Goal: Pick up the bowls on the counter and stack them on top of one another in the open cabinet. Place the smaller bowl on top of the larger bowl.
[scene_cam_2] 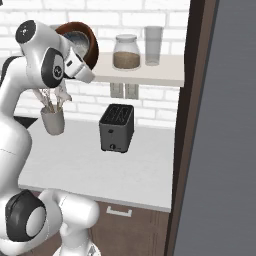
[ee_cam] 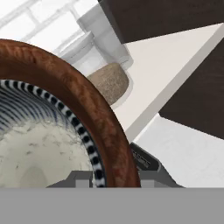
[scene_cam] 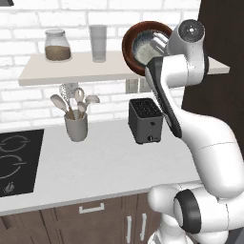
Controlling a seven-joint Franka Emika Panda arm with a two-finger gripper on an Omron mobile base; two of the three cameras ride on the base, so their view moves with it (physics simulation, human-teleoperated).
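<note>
Arm [scene_cam: 190, 138] high, wrist bent fwd

The bowl [scene_cam: 143, 47] at the pincer is glossy reddish-brown outside with a wood-like grain, ringed inside by a black-and-white checked band above fine blue stripes, and pale and speckled at its bottom. Beside it, the shelf [scene_cam: 86, 71] is pale beige against white brick. The jar [scene_cam: 57, 45] on it is clear glass with brown grain; the tumbler [scene_cam: 98, 43] is clear grey. Below the pincer, the toaster [scene_cam: 145, 120] is dark grey, the utensil cup [scene_cam: 76, 127] light grey, the tabletop [scene_cam: 105, 167] off-white, the cooktop [scene_cam: 16, 162] black with grey rings, and the doors [scene_cam: 95, 221] dark brown with white handles.
</note>
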